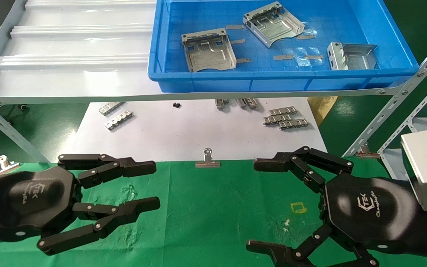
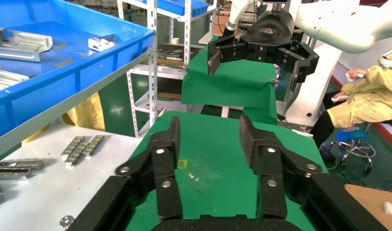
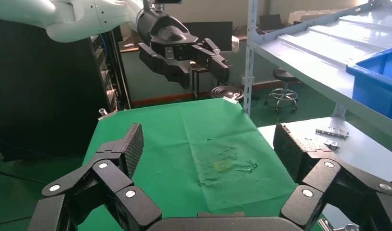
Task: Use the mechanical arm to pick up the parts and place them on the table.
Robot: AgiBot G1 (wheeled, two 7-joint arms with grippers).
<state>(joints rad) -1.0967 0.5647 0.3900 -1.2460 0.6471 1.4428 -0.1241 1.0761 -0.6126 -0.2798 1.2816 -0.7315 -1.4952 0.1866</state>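
The blue bin (image 1: 395, 68) (far, on the shelf) holds three parts (image 1: 208, 50). Left gripper (image 1: 154, 185) and right gripper (image 1: 252, 204) hover over the table (image 1: 206, 222), fingers spread apart.

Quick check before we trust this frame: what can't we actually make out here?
- Toothed strips under the shelf rail, head view: the rail hides their far ends.
- Right gripper, head view: lower fingers cut by the picture's bottom edge.
- Rightmost part in the blue bin: it stands tilted, so its inner face is unreadable.
- Left wrist view: the picture's left edge cuts off two of the bin's parts.
- Small black item: too small to identify.
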